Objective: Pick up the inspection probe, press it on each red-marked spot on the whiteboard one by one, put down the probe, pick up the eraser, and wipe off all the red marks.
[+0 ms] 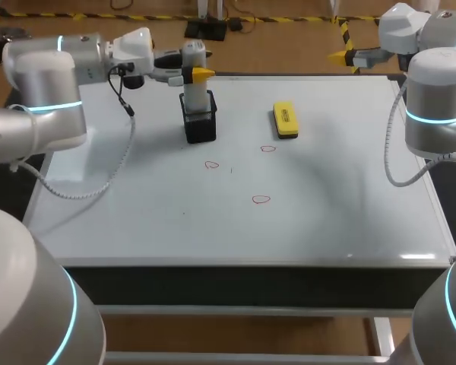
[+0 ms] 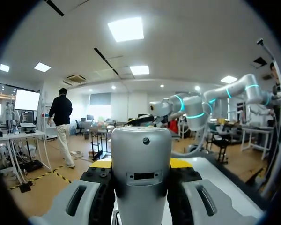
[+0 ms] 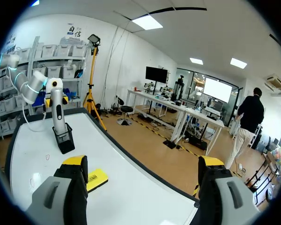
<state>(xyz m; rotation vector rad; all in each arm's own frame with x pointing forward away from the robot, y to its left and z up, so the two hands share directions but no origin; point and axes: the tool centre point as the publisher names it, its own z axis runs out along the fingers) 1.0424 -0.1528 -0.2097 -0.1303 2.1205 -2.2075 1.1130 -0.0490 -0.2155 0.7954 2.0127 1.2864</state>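
The silver inspection probe [image 1: 197, 100] stands upright in a black holder [image 1: 201, 125] at the back left of the whiteboard [image 1: 327, 213]. My left gripper [image 1: 193, 73] comes in sideways and is shut on the probe's upper part. In the left wrist view the probe [image 2: 141, 159] fills the gap between the left gripper's [image 2: 141, 165] fingers. Three red marks [image 1: 212, 164], [image 1: 267, 149], [image 1: 261, 200] lie mid-board. The yellow eraser [image 1: 285, 121] lies flat right of the holder. My right gripper [image 1: 359, 55] hangs open and empty beyond the back right corner; its wrist view shows the right gripper [image 3: 143, 164], eraser [image 3: 96, 178] and probe [image 3: 57, 105].
The whiteboard covers the table top, with its front edge [image 1: 251, 262] near me. My right arm [image 1: 437, 106] stands over the board's right edge. A cable [image 1: 99, 186] from my left arm droops over the board's left part.
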